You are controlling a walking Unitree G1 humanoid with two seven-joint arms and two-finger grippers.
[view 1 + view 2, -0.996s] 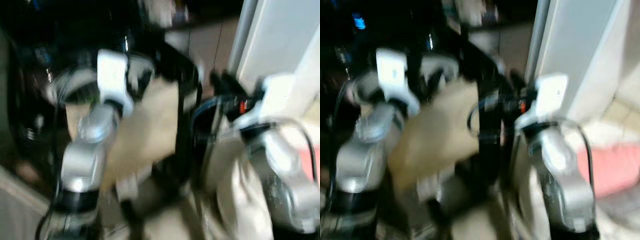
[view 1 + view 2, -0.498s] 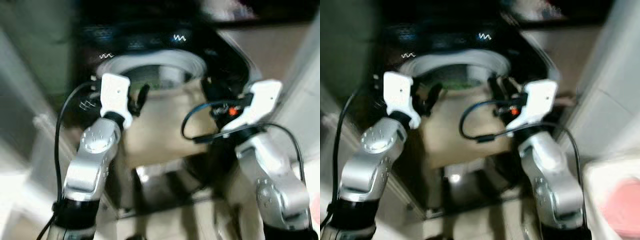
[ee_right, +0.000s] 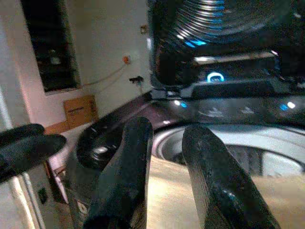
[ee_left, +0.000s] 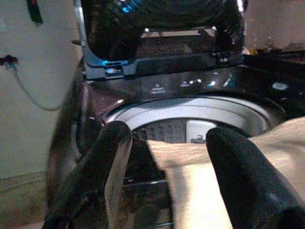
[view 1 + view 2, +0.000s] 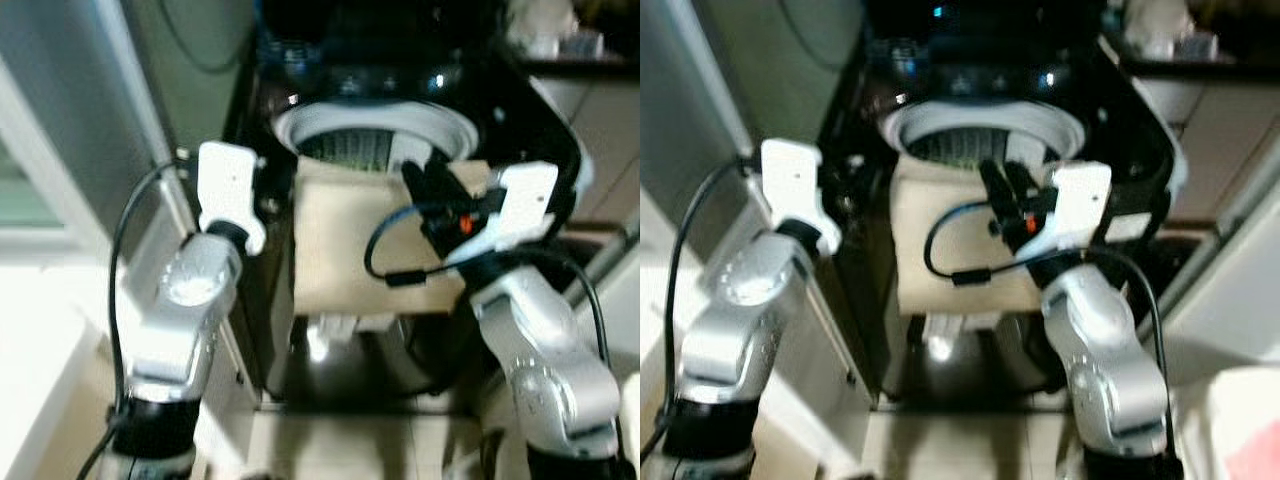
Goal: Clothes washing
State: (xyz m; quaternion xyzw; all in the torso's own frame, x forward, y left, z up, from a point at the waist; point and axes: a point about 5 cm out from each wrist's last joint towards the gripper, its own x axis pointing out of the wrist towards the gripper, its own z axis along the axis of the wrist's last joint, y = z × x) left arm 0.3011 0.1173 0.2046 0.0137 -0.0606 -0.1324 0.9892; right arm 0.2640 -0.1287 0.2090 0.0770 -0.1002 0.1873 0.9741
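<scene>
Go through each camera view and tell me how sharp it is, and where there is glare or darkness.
Left and right eye views: softly blurred, edges of the washing machine smeared, a bright glare spot low on its dark front. Left wrist view: mostly sharp, dim room, blue panel lights and small highlights on the glossy lid; the tan cloth is well lit. Right wrist view: dark and soft, its near fingers out of focus.

A plain tan cloth (image 5: 365,240) drapes the glossy black washer (image 5: 520,110) with its grey drum rim (image 5: 375,112).
</scene>
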